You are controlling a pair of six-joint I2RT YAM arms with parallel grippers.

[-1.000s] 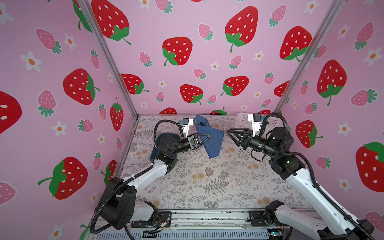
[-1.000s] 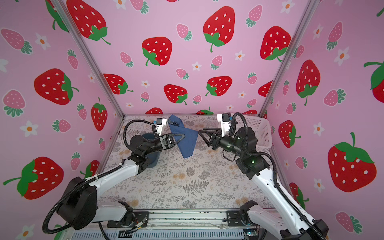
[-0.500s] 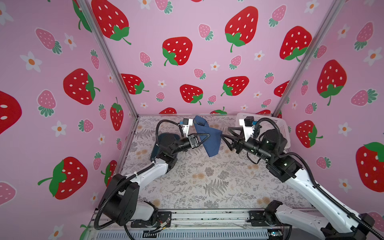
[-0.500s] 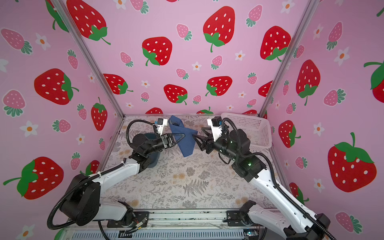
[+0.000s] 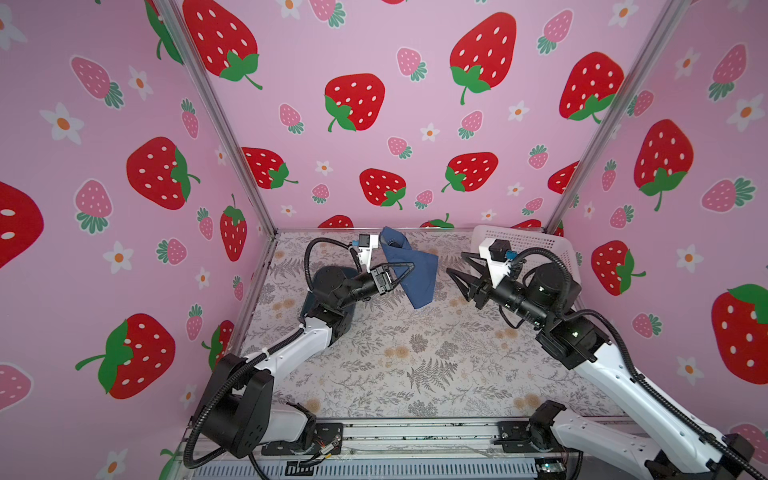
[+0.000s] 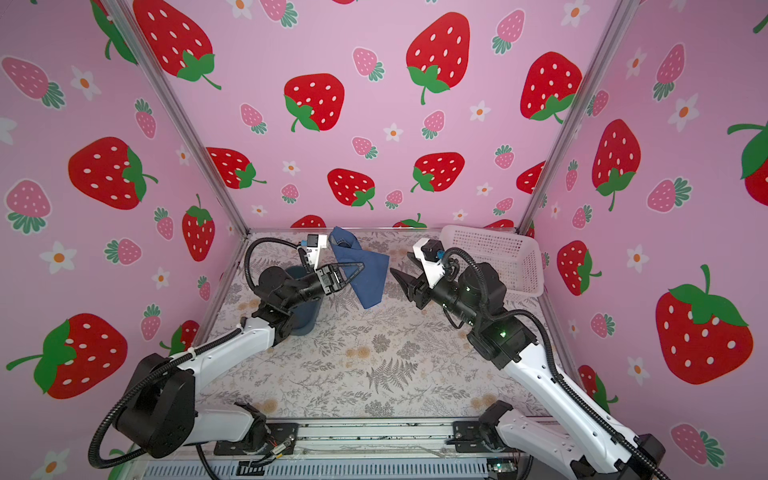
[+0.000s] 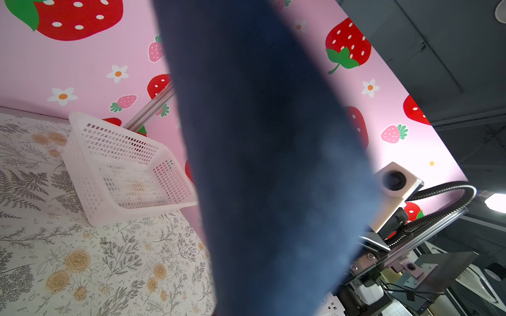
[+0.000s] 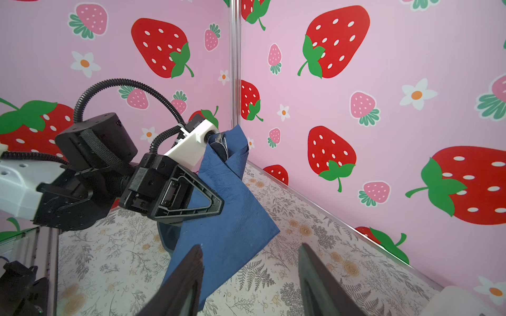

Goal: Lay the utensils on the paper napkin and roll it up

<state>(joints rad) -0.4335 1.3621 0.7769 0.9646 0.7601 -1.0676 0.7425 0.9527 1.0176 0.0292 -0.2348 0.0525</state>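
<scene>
As the left hand (image 5: 409, 268) clamps the hanging paper napkin (image 5: 419, 282), utensils (image 8: 221, 146) show in its upper fold; right hand (image 5: 456, 263) near the napkin, jaws apart, not touching

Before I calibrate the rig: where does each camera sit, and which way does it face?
Top views: high in front, looking down toward the back wall; both arms show.
Left wrist: on the left arm, facing the white basket past the paper napkin; right arm shows.
Right wrist: on the right arm, facing the left gripper; own fingers show.
All share the paper napkin.
</scene>
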